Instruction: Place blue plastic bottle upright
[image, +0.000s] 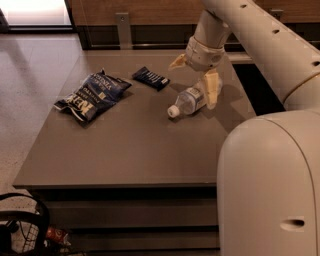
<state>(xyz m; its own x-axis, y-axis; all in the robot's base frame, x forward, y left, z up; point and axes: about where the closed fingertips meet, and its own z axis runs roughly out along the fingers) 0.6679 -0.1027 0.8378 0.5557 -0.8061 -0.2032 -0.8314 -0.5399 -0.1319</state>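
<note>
The blue plastic bottle (189, 102) lies on its side on the grey table (130, 150). It is clear with a pale label, and its white cap (173, 111) points to the front left. My gripper (196, 76) hangs over the bottle's base end, right of the table's middle. It is open: one cream finger (212, 89) reaches down in front of the bottle's base, and the other finger (177, 61) sticks out behind and above the bottle. The bottle is not lifted.
A dark blue snack bag (92, 95) lies at the table's left. A small dark blue packet (151, 78) lies behind the bottle. My white arm and body (270, 185) fill the right side. A wooden wall (125, 15) runs behind the table, and a black wire basket (20, 230) sits at the bottom left.
</note>
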